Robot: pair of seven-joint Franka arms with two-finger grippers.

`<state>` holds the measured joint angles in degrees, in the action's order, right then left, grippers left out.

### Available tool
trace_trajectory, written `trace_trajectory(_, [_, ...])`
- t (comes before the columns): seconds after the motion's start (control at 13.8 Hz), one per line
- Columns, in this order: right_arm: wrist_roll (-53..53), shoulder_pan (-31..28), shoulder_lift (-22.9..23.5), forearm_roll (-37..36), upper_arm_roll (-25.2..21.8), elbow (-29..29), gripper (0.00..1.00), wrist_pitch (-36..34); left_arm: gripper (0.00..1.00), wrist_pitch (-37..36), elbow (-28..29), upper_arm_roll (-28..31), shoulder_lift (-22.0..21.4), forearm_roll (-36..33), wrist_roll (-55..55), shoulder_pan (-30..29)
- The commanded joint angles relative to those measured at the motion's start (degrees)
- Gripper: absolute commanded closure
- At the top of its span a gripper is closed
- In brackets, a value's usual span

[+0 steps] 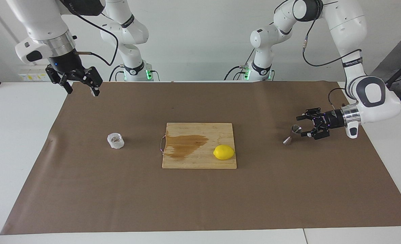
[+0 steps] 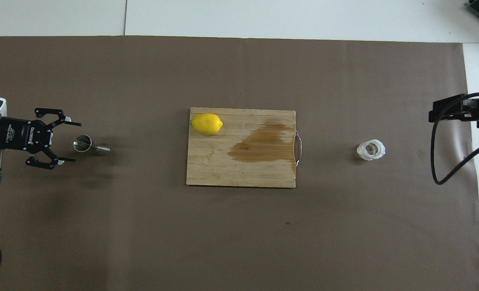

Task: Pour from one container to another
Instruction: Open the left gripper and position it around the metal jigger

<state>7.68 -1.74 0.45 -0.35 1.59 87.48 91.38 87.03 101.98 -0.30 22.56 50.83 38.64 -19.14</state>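
I am bringing the left gripper (image 1: pixel 303 126) in low and sideways at the steel jigger (image 1: pixel 292 134), which is standing on the brown mat (image 1: pixel 200 203) toward the left arm's end of the tabletop. The gripper's fingers are spread wide, one fingertip to each side of the jigger's upper cone, and I judge they are not touching it yet; in the overhead view the jigger (image 2: pixel 89 145) is sitting just ahead of the fingertips (image 2: pixel 77 124). I am holding the wrist horizontal because a side-on grip around the cup should keep the jigger's mouth upward and free to receive liquid.

The clear cup (image 1: pixel 115 140), the one to pour from, is standing upright on the mat toward the right arm's end, well apart from the jigger, with a brownish tint inside. The right gripper (image 1: pixel 82 87) is waiting high over the mat's corner at that end, fingers also spread and carrying nothing.

Between the two containers the cutting board (image 1: pixel 227 128) is lying with a lemon (image 1: pixel 224 152) on it and a brown wet stain (image 1: pixel 183 145). Nothing is being poured yet; as I read it, both containers need lifting and bringing together first.
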Motion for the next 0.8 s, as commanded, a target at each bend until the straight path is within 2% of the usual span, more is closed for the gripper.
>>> trace_trajectory(0.0, [0.8,-0.7,-0.4,0.6,0.6,0.9,0.0,0.4,0.0,2.8,2.4,-0.5,-0.9,1.0,1.0,-0.2])
trace_trajectory(0.72, [0.8,-0.7,-0.6,0.6,0.6,1.1,0.0,0.2,0.0,3.8,3.9,-0.5,0.3,2.5,1.1,-0.4])
